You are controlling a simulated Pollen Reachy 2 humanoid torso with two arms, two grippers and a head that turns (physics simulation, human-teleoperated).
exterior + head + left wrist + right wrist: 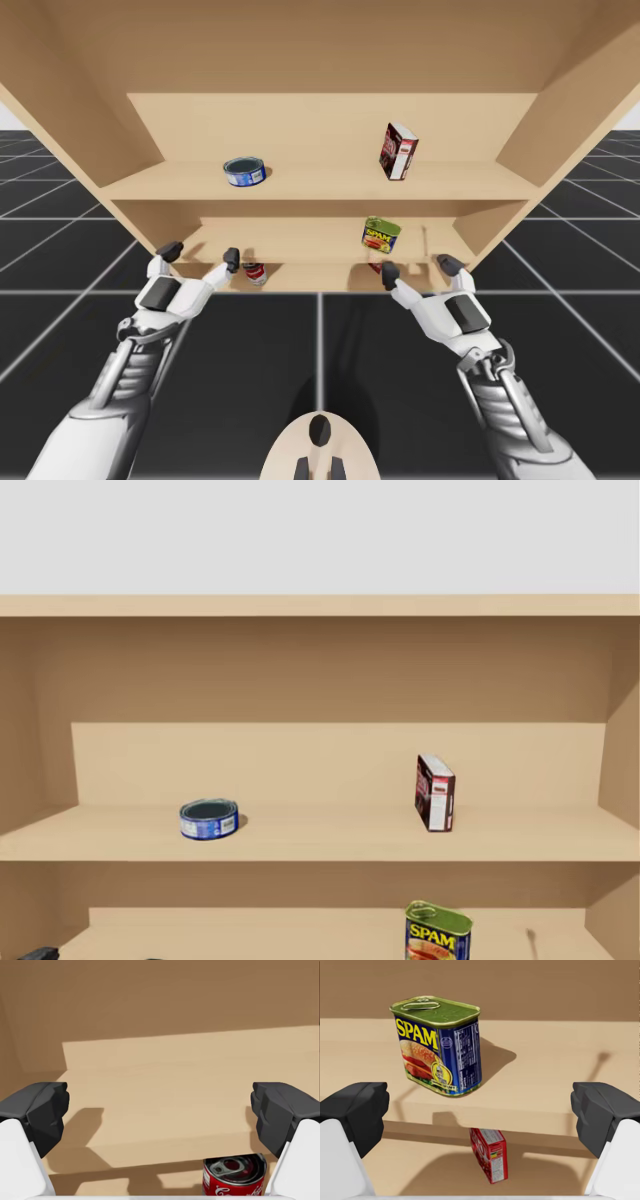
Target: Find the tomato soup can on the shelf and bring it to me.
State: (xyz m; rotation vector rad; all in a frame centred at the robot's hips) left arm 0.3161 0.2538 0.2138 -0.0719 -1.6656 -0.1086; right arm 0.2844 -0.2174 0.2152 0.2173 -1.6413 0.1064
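The tomato soup can [254, 271], red with a silver pull-tab lid, stands on the lowest shelf board. In the left wrist view the soup can [234, 1178] sits low, just inside my left gripper's right finger and below the middle board's front edge. My left gripper [200, 255] [160, 1115] hovers open in front of the shelf, just left of and above the can, holding nothing. My right gripper [420, 267] [480, 1115] is open too, in front of the middle board.
A blue-and-yellow rectangular can [381, 236] [440, 1045] [437, 935] stands on the middle board. Below it a small red box [490, 1154] stands on the lowest board. The upper board [320, 845] carries a flat blue can [244, 171] [209, 818] and a dark red box [398, 150] [435, 792].
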